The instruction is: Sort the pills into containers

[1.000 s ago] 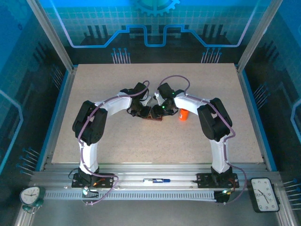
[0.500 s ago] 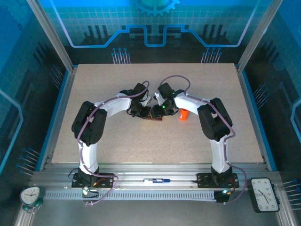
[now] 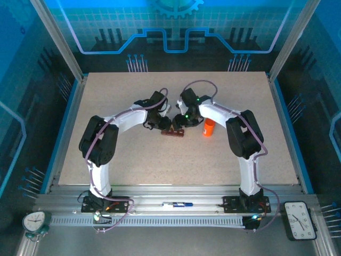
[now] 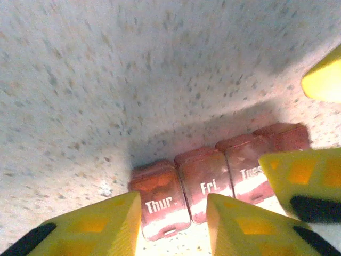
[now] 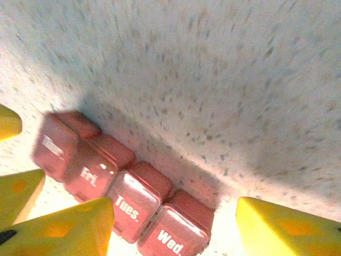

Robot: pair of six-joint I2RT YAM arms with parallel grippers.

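The containers are a dark red-brown bar of four shut compartments lying on the table between the two arms. In the left wrist view the containers show lids marked Thur., Fri. and Tues. My left gripper is open and hangs just over the Thur. end; from above the left gripper sits at the bar's far left. My right gripper is open over the Wed. end of the containers, and from above the right gripper is just behind the bar. The pills are out of view.
An orange pill bottle stands upright just right of the bar, beside the right forearm. The right gripper's yellow fingers crowd the left wrist view. The speckled table has metal rails along its edges.
Both grippers have risen a little, uncovering the bar. The left jaws have opened and the right jaws have spread wider.
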